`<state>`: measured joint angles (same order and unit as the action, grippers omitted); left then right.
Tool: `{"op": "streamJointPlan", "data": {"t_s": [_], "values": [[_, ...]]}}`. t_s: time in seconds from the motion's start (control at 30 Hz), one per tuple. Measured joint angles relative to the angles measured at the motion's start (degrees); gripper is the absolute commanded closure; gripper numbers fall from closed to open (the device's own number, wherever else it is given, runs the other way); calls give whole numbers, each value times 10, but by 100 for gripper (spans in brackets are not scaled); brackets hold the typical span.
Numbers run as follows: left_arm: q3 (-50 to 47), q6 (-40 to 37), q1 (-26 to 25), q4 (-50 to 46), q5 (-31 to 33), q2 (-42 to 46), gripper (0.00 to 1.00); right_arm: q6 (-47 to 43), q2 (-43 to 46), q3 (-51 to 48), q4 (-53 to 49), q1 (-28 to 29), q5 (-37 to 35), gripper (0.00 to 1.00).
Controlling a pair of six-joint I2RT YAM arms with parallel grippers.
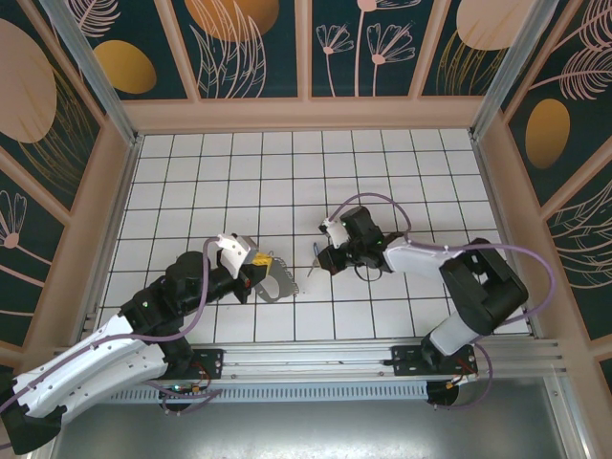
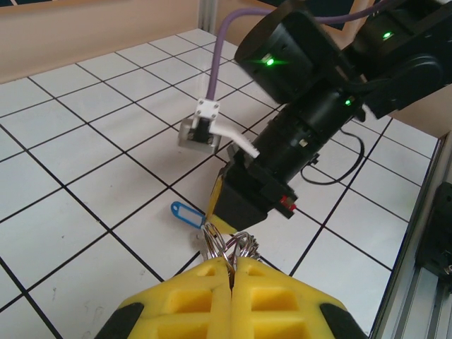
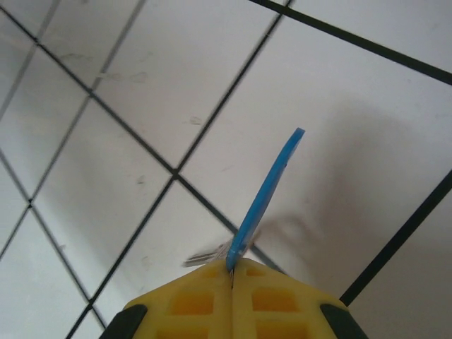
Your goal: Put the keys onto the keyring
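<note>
My left gripper (image 1: 259, 274) is shut on the keyring (image 1: 278, 283), an oval loop with small silvery bits along its edge, held well above the white tiles. In the left wrist view its yellow fingers (image 2: 205, 282) pinch the silvery wire rings (image 2: 227, 244). My right gripper (image 1: 319, 259) hovers close to the right of the loop, shut on the key's blue tag (image 3: 268, 191), which stands edge-on from the fingertips (image 3: 212, 279). The thin silvery key blade (image 3: 210, 255) pokes out to the left. From the left wrist, the blue tag (image 2: 186, 214) lies right beside the rings, under the right gripper (image 2: 220, 212).
The white tiled floor (image 1: 239, 172) is boxed in by tan walls (image 1: 306, 113) at the back and both sides. A metal rail (image 1: 316, 361) runs along the near edge. Purple cables (image 1: 382, 201) loop over the right arm.
</note>
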<state>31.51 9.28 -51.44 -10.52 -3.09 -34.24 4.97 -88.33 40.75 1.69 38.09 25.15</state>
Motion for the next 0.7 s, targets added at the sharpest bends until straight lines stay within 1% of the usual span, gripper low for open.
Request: {"op": "streamJointPlan", "data": {"t_s": [0.17,0.33,0.5,0.6,0.7], "values": [[0,0,0,0,0,-7,100,-47,93,-28,20,28,12,100],[10,-8,0,-13,-1,-11,100,-101,216,-77,69,63,39,100],[39,-31,0,-19,-26,-14,100,-137,332,-123,118,68,66,100],[50,-47,0,-18,-50,-17,100,-151,359,-123,131,68,78,100],[59,-63,0,-17,-75,-31,100,-154,361,-121,138,68,90,100]]}}
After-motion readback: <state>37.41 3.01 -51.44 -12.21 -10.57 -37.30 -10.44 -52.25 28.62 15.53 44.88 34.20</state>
